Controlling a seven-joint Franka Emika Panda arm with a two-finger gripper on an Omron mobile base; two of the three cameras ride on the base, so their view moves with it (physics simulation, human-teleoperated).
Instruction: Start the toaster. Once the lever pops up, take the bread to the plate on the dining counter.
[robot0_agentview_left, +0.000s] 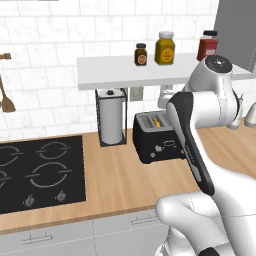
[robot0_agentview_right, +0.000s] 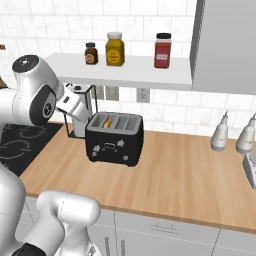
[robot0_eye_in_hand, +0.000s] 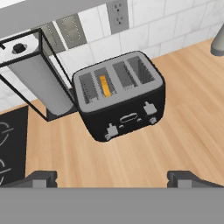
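A black glossy toaster (robot0_eye_in_hand: 120, 98) stands on the wooden bench (robot0_eye_in_hand: 175, 131) just right of the paper-towel roll (robot0_eye_in_hand: 37, 81), with the bread (robot0_eye_in_hand: 104, 85) sunk in a left slot. The gripper (robot0_eye_in_hand: 111, 177) hovers above with jaws wide apart and empty. The toaster looks heavy and rigid; its small front lever (robot0_eye_in_hand: 111, 130) is probably the place to press, while the bread seems light and crumbly.

Wall (robot0_agentview_left: 45, 30): white marbled tile, outlets (robot0_agentview_right: 112, 93) set below the shelf.
Shelf (robot0_agentview_right: 125, 72): white, carrying three spice jars (robot0_agentview_right: 114, 49).
Table (robot0_agentview_right: 185, 175): light wood, black cooktop (robot0_agentview_left: 40, 172) inset at left.
Drawers (robot0_agentview_left: 75, 235): pale grey fronts with slim bar handles.
Cabinet (robot0_agentview_right: 225, 45): grey, upper right.
Light: even, soft.
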